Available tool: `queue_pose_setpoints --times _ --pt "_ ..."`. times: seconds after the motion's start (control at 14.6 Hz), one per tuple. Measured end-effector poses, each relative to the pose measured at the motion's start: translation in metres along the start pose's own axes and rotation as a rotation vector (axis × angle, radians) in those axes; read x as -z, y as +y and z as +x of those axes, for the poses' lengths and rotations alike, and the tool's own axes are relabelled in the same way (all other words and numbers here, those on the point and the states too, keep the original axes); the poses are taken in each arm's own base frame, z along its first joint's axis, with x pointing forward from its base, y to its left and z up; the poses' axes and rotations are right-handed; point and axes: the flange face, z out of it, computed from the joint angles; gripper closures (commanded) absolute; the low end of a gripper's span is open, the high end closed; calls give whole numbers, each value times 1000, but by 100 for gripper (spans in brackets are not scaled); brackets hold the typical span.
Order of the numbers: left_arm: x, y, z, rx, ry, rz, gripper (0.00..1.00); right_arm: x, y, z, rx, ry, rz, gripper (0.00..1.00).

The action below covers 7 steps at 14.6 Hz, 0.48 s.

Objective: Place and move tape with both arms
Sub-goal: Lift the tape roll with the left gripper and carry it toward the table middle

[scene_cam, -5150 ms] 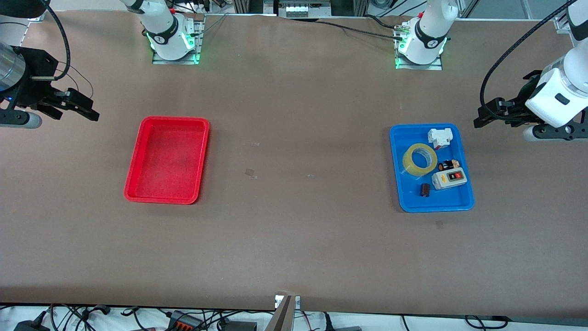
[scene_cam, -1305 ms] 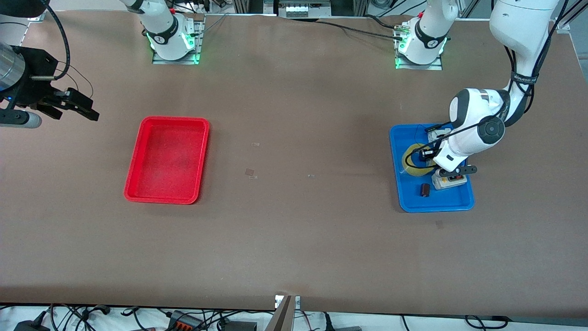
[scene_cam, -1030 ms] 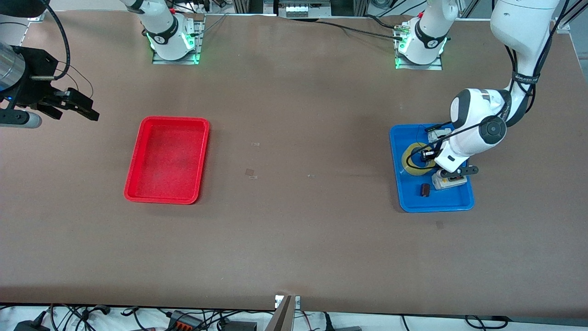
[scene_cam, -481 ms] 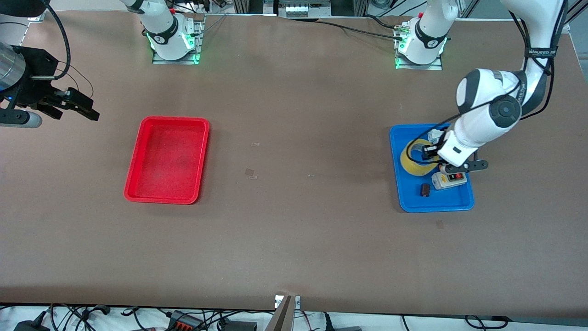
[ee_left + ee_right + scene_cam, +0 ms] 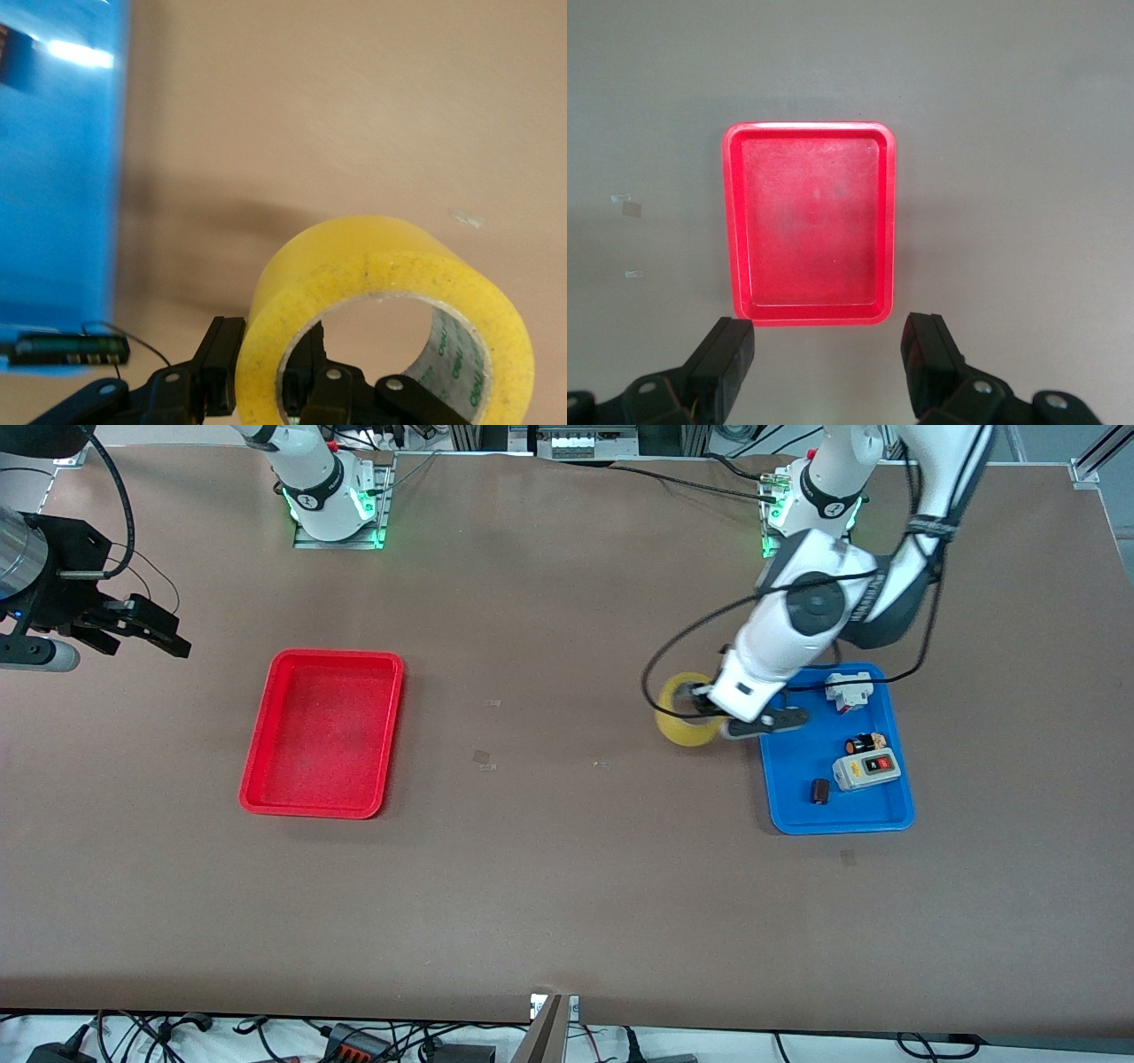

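Two claws have different jobs. The left claw [image 5: 704,713] pinches the tape [image 5: 682,720] by its wall, up over the worktop [image 5: 567,886] beside the blue tray [image 5: 788,815], probably to set it mid-table. The right claw [image 5: 142,631] waits, fingers apart, near the red tray [image 5: 266,802].

The left arm reaches down from its base, its wrist bent low over the tabletop [image 5: 567,886], with the left pincer [image 5: 700,710] clamped on the rim of the tape [image 5: 682,722], one finger inside the hole. The right arm waits raised at its own end of the tabletop, right pincer [image 5: 146,631] spread wide.
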Motion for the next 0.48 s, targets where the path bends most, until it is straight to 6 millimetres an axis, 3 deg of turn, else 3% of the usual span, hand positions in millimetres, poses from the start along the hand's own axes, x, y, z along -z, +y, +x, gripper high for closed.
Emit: queue_pose_setpoints --times 0.21,0.48 --pt "-19 70 -30 38 -25 -18 96 -1 2 0 -3 -1 0 2" --pt "-57 129 -33 99 37 19 96 -3 3 1 -6 -5 0 2"
